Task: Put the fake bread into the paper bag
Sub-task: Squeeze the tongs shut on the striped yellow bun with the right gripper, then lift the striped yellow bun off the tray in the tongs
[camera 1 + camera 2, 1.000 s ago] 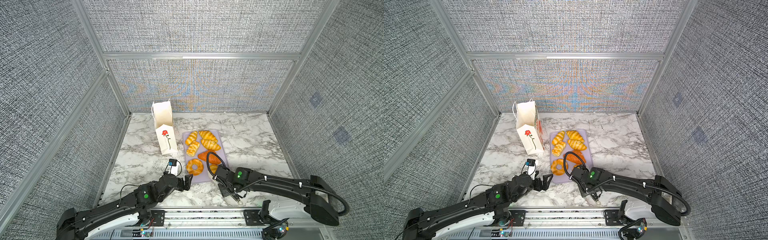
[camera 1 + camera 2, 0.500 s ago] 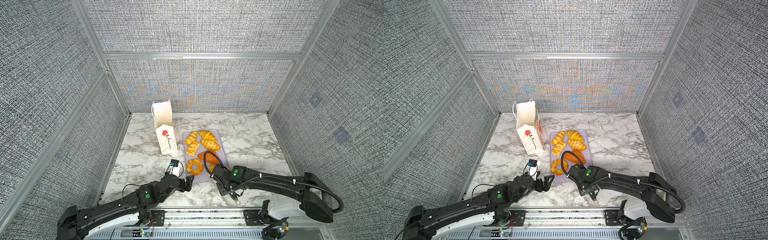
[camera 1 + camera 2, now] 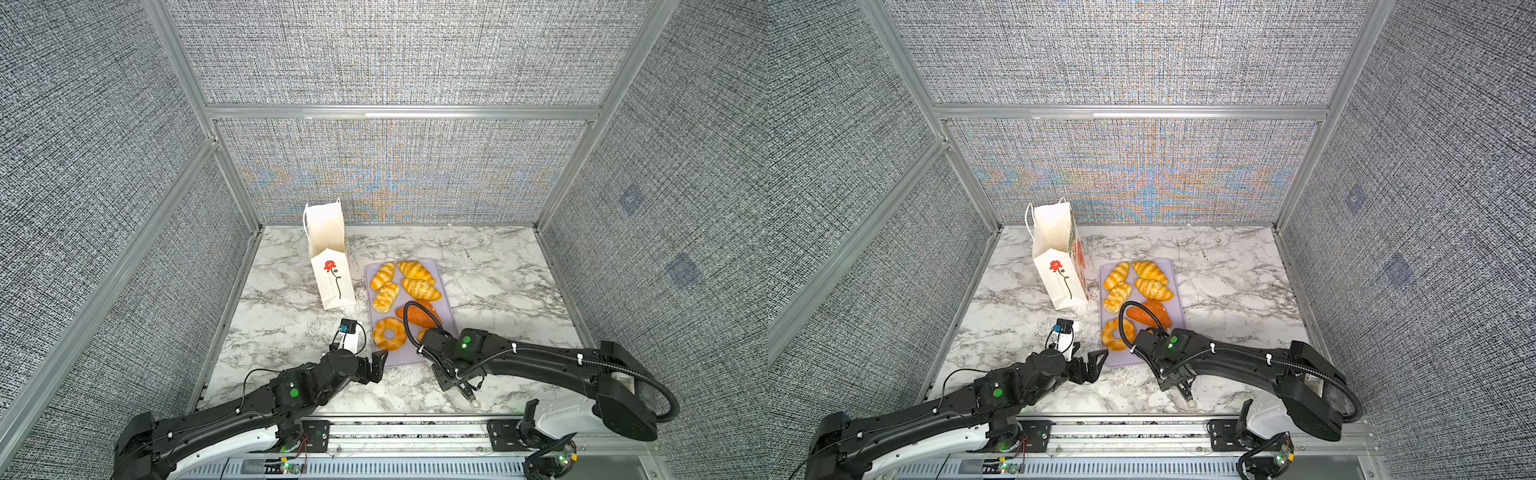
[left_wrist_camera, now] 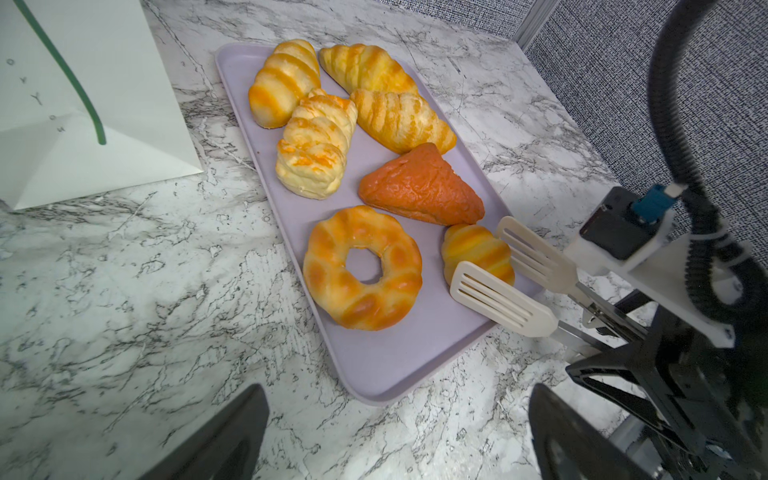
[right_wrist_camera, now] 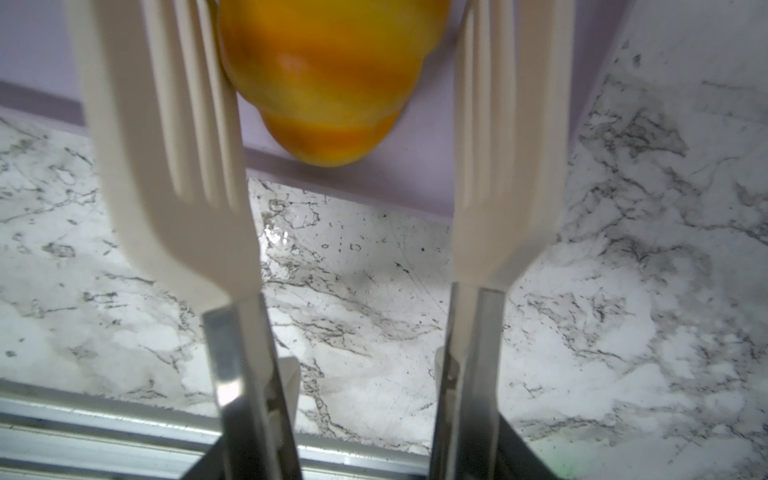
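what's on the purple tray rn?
The purple tray holds seven visible breads: four golden pastries at the far end, a triangular piece, a ring doughnut and a small roll between white tongs. Nothing hidden there.

In the right wrist view the small bun (image 5: pixel 328 79) is blurred and cut by the picture's edge. In both top views the right arm covers most of this bun. The paper bag (image 4: pixel 83 104) is only partly inside the left wrist view.
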